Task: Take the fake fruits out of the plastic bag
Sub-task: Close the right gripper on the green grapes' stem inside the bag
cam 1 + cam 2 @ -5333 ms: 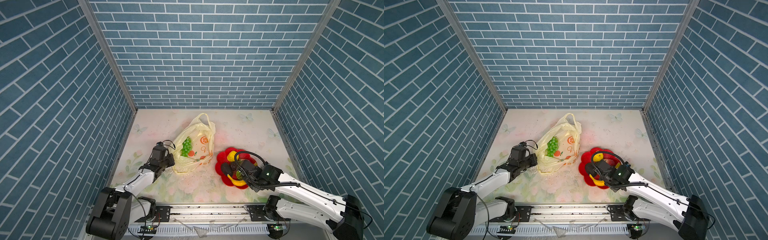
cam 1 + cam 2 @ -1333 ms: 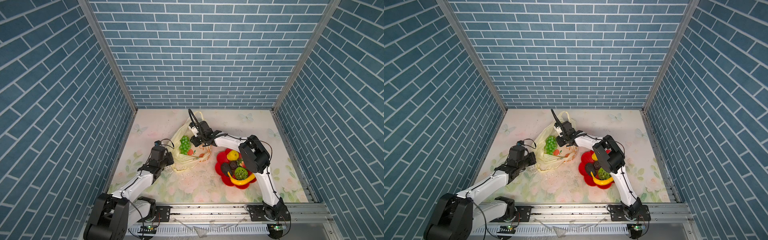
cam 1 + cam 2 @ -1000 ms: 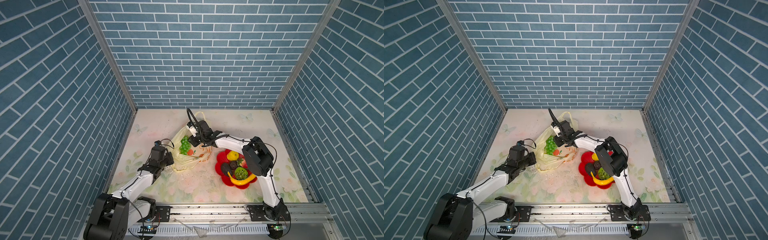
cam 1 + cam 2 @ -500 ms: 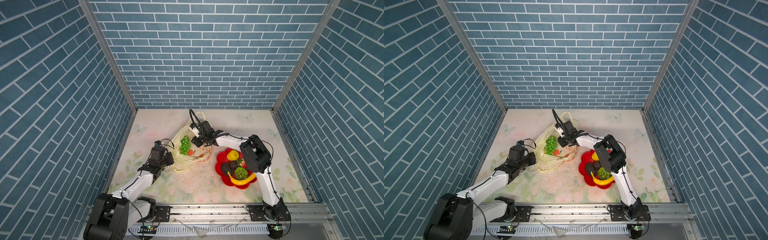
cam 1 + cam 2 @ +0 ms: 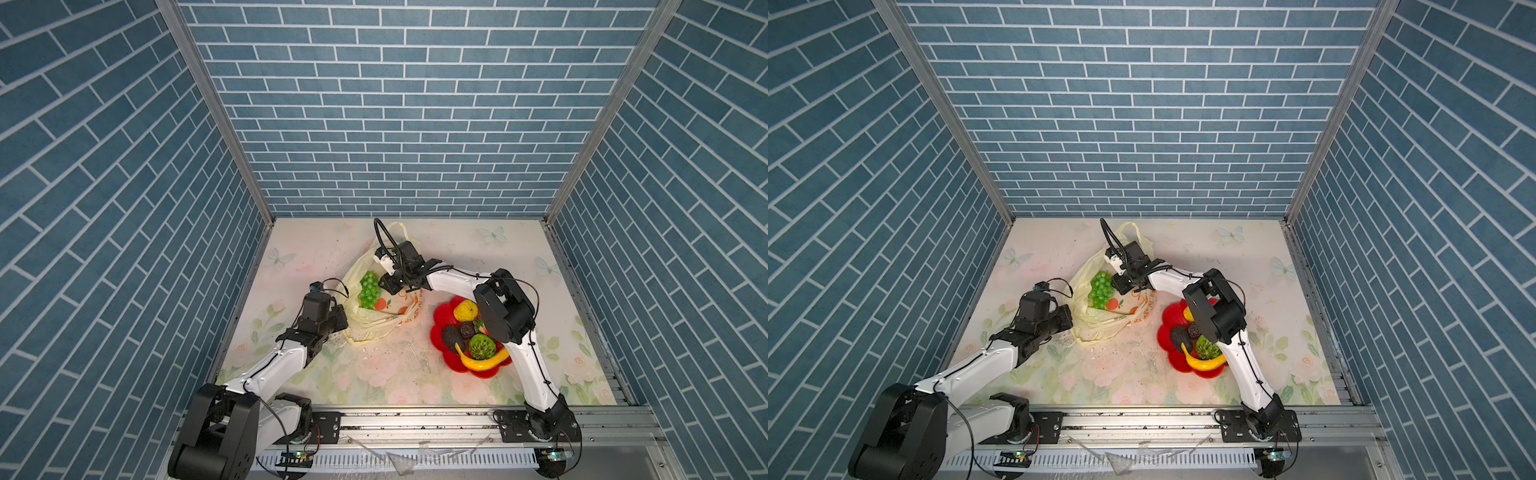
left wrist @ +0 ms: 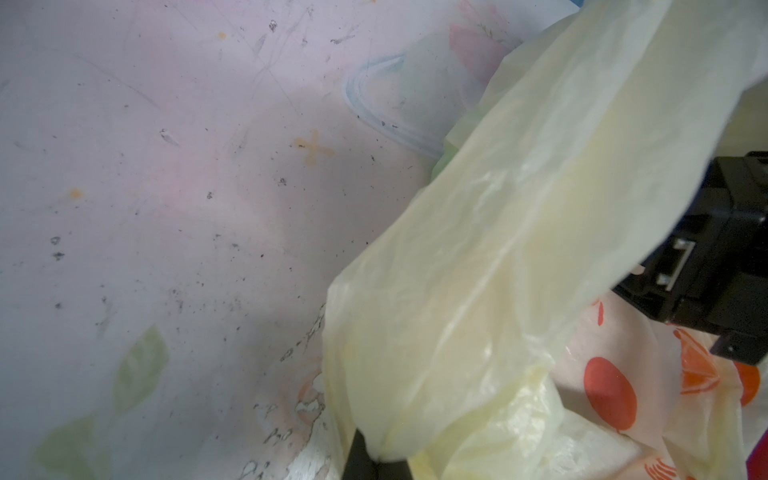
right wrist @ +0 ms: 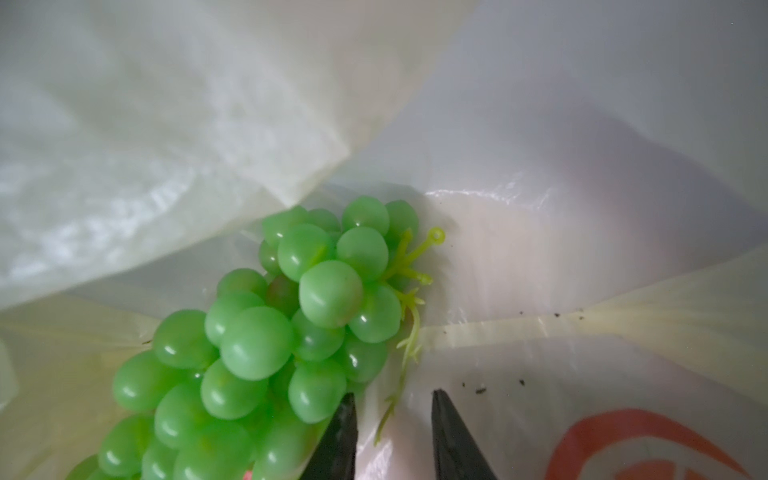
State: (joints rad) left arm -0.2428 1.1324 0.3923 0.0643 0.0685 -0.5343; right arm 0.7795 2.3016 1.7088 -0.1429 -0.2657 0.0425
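The cream-yellow plastic bag (image 5: pixel 365 328) (image 5: pixel 1100 326) lies left of centre, mouth facing up. A green grape bunch (image 5: pixel 369 291) (image 5: pixel 1101 290) (image 7: pixel 270 332) lies in its opening. My right gripper (image 5: pixel 392 286) (image 5: pixel 1123 286) (image 7: pixel 391 397) reaches into the mouth, open. A thin green stem strand lies between its fingertips, and one finger (image 7: pixel 343 419) touches the grapes. My left gripper (image 5: pixel 338 322) (image 5: pixel 1065 318) (image 6: pixel 376 457) is shut on the bag's (image 6: pixel 498 249) near edge. A banana (image 5: pixel 482 362), a green round fruit (image 5: pixel 482 345), a dark brown one (image 5: pixel 451 336) and a yellow lump (image 5: pixel 465 311) lie on the plate.
The red flower-shaped plate (image 5: pixel 440 309) (image 5: pixel 1166 318) stands right of the bag, with my right arm's elbow (image 5: pixel 503 307) above it. Blue brick walls close in the left, right and back. A metal rail (image 5: pixel 415 419) runs along the front edge.
Within the last second the right gripper shifted slightly at the bag's mouth and its jaws narrowed a little. The left arm kept its hold and stayed put.
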